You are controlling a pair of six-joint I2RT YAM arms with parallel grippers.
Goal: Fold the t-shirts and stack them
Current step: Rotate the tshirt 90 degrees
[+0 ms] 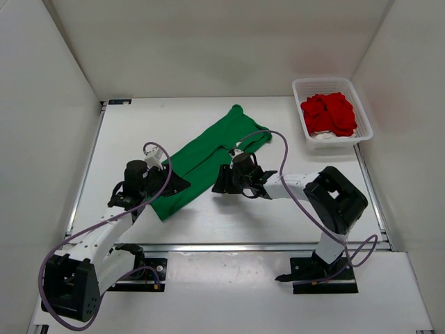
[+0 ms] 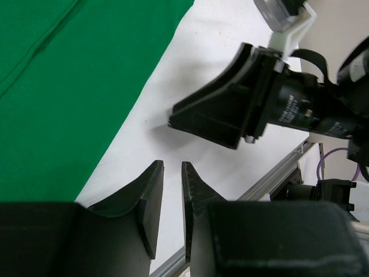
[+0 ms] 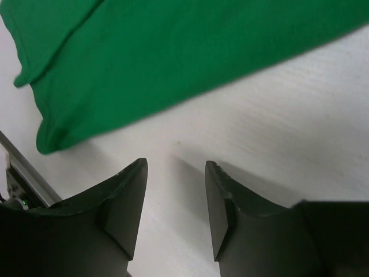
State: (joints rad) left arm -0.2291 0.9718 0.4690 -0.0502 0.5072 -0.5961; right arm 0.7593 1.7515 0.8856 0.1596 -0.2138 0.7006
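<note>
Green cloth sets the reference for me: the green t-shirt [image 1: 208, 156] lies flat on the table [image 1: 264, 219] as a long doubled band, running from its near left end to its sleeves at the far right.

At its near end my left gripper [image 2: 172, 167] hangs just off the hem, jaws only a little apart and empty. My right gripper [image 3: 176, 164] sits just beside the shirt's right long edge, jaws well apart over bare table, holding nothing.

I judge the lengthwise fold done and a crosswise fold next. That calls for both jaws to slide under the near hem and carry it toward the sleeves.

The two grippers are close to each other, so I'd mind a clash. Open table lies right of the shirt. Beyond it, far right, the basket [image 1: 363, 117] holds the red t-shirt [image 1: 330, 113] over the off-white t-shirt [image 1: 321, 136].
</note>
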